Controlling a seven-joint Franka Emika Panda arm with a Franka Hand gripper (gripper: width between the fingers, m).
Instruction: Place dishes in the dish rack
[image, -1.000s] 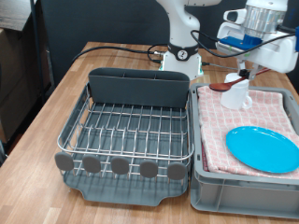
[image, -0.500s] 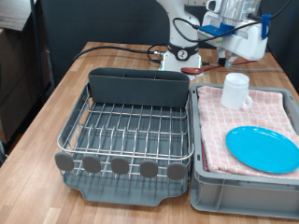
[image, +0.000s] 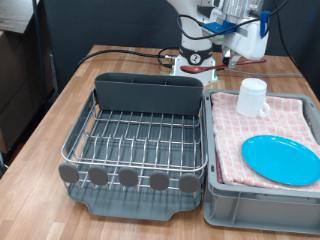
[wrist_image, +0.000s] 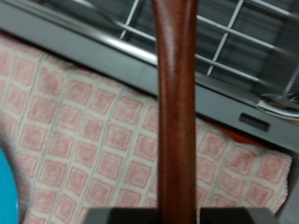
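Wooden tabletop (image: 60, 110) carries the dish rack (image: 140, 140), below the raised end effector (image: 240, 30). It grips the wooden spoon (wrist_image: 176, 103) by its stiff, light, smooth handle. The cup (image: 252, 97) and plate (image: 281, 159), both probably fragile, lie below it on checked cloth (image: 290, 115).

front exterior overview, wrist close-up above cloth (wrist_image: 75, 131)

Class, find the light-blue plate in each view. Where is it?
Exterior view: the light-blue plate lies on the pink checked cloth, at the exterior view's bottom right; the gripper hangs near the top.
Wrist view: only a sliver at the frame's edge.
Shared landmark: the pink checked cloth.
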